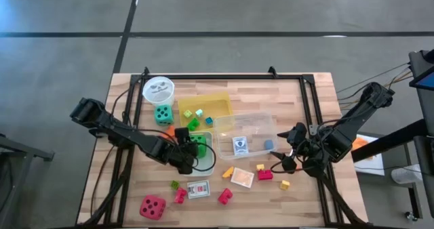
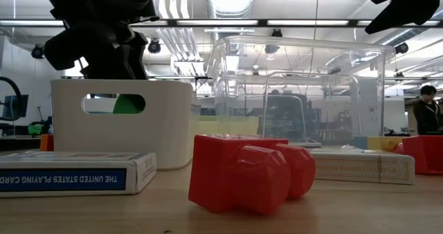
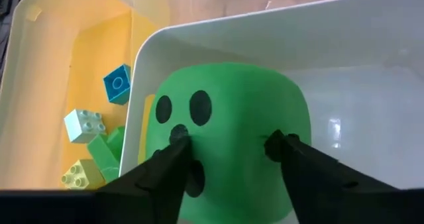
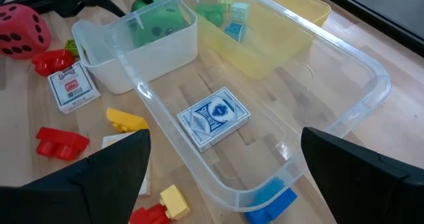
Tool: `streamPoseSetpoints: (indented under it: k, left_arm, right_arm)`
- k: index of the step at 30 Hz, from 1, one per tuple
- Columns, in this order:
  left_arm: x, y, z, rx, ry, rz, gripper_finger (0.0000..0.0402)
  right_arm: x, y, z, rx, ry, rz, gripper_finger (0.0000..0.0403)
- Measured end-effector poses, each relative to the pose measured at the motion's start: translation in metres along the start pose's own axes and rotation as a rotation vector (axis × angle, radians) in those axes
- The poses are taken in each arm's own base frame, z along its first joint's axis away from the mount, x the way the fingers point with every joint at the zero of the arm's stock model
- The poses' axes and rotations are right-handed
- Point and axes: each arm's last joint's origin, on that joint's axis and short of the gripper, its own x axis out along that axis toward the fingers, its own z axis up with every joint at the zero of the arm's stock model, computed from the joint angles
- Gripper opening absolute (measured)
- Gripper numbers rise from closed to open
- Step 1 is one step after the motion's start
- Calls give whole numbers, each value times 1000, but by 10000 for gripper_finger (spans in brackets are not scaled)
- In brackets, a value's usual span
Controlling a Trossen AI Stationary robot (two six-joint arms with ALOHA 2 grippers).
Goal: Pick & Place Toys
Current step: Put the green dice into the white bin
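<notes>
- Our left gripper [image 1: 188, 150] hangs over the white bin [image 1: 211, 162], its two dark fingers [image 3: 162, 168] either side of the green die [image 3: 228, 128]. The tips appear to touch the die's dotted face, but we cannot tell whether they grip it or have just let go.
- The die sits inside the bin's walls, apparently on or near the floor, which we judge makes this the drop-off point of one pick-and-place.
- Our right gripper [image 1: 288, 148] waits with fingers wide apart and empty at the near end of the clear plastic box [image 1: 270, 124], which holds a blue card pack [image 4: 213, 116], with a blue block [image 4: 271, 201] just outside it; we take this as readiness for the next toy.
- The yellow tray [image 1: 220, 101] beside the bin holds small green, pale and blue bricks [image 3: 118, 83], so sorting looks partly done.
- Loose on the table: a red die [image 1: 152, 206], a teal die [image 1: 163, 113], a red-backed card pack [image 1: 199, 189], and red, yellow and orange blocks [image 1: 264, 175]. A white round cup [image 1: 158, 89] stands at the far left.
- The surface is a pale wood-plank tabletop [image 1: 312, 100] in a dark frame, on grey concrete floor.
- The low view looks past a red block [image 2: 246, 173] to a bright workshop with strip lights; a person [image 2: 428, 116] stands at far right.
</notes>
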Motion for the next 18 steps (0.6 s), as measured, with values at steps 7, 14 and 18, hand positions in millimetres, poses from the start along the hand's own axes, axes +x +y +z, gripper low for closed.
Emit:
streamPoseSetpoints:
  k: [7,14,18]
  left_arm:
    - [-6,0,10,-17,-22,-30,278]
    - [-12,2,17,-14,-22,-29,289]
    - [-17,2,22,-36,-28,-32,289]
  right_arm:
    - [0,0,0,2,-1,1,380]
    - [0,0,0,8,-2,4,380]
    - [0,1,1,10,-4,8,380]
